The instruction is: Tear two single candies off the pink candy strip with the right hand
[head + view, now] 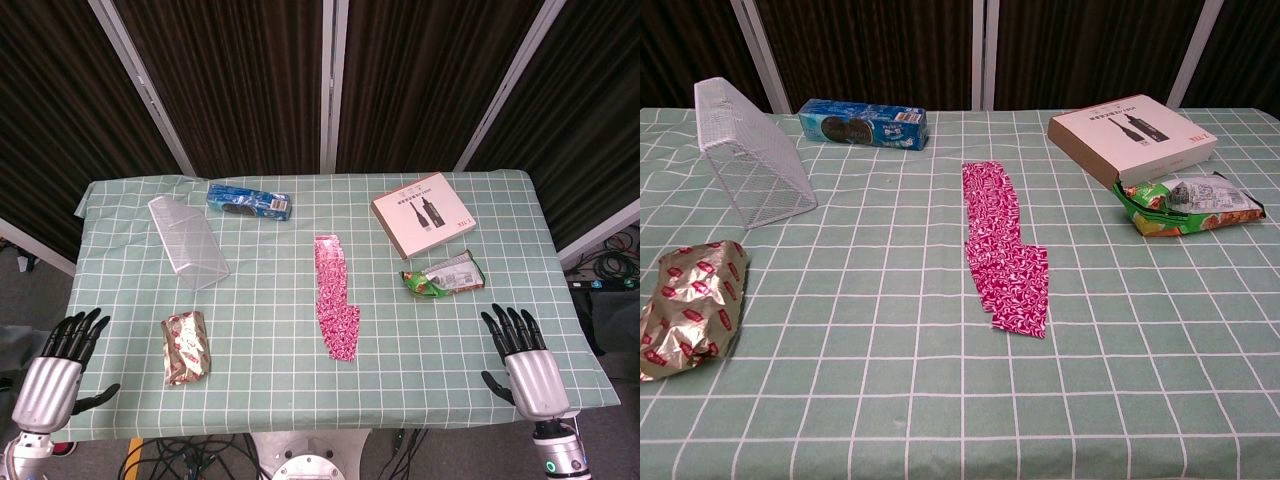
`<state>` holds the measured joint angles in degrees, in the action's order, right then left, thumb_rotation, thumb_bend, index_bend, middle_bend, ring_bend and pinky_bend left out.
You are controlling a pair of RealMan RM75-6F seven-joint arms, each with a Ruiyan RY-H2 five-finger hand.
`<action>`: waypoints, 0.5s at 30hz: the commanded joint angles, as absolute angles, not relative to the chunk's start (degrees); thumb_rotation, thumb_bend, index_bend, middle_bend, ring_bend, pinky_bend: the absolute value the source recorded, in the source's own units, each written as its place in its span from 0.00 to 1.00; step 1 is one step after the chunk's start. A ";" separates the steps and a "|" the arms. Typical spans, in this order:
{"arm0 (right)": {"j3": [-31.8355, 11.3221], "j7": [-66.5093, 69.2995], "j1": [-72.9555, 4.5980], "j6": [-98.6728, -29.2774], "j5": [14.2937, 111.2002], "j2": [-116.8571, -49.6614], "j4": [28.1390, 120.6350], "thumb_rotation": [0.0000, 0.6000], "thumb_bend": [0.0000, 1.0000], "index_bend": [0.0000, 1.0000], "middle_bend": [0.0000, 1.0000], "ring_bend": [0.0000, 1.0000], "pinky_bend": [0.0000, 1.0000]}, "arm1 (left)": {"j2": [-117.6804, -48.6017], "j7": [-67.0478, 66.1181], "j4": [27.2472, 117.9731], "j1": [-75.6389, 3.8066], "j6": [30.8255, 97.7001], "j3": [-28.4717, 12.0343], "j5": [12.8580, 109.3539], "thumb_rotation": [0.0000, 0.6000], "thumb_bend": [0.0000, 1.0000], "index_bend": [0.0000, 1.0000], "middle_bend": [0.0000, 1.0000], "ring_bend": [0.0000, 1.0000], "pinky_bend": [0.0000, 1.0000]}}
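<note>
The pink candy strip lies lengthwise in the middle of the green checked tablecloth, its near end wider; the chest view shows the pink candy strip flat and untouched. My right hand hovers at the table's near right corner, fingers spread and holding nothing, well to the right of the strip. My left hand sits off the near left corner, fingers apart and empty. Neither hand appears in the chest view.
A clear wire-mesh basket lies tipped at the back left, with a blue cookie pack behind it. A shiny foil snack bag lies near left. A flat white box and a green snack bag sit at the right.
</note>
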<state>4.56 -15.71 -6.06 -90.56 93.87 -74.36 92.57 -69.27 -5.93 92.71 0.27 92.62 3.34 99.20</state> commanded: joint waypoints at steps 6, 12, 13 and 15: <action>3.74 -16.07 -5.54 -89.67 93.59 -74.62 92.52 1.00 0.11 0.00 0.00 0.00 0.00 | -69.04 -5.85 92.97 0.22 92.63 3.31 99.04 0.97 0.01 0.05 0.01 0.00 0.09; 2.77 -16.52 -5.70 -89.41 94.26 -74.46 93.56 1.00 0.25 0.00 0.00 0.00 0.00 | -68.74 -5.56 93.16 0.20 92.68 3.15 98.70 0.97 0.01 0.05 0.01 0.00 0.09; 2.67 -16.64 -5.71 -89.34 94.35 -74.48 93.70 1.00 0.29 0.00 0.00 0.00 0.00 | -68.72 -5.50 93.15 0.21 92.71 3.16 98.71 0.97 0.01 0.05 0.01 0.00 0.09; 2.47 -16.93 -5.79 -89.07 94.54 -74.54 93.97 1.00 0.44 0.00 0.00 0.00 0.00 | -68.85 -5.35 92.87 0.25 92.78 3.26 98.85 0.97 0.01 0.05 0.01 0.00 0.09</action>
<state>2.51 -16.89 -5.76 -89.13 94.48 -74.52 93.91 -68.82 -5.39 92.92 0.24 92.76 3.23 98.81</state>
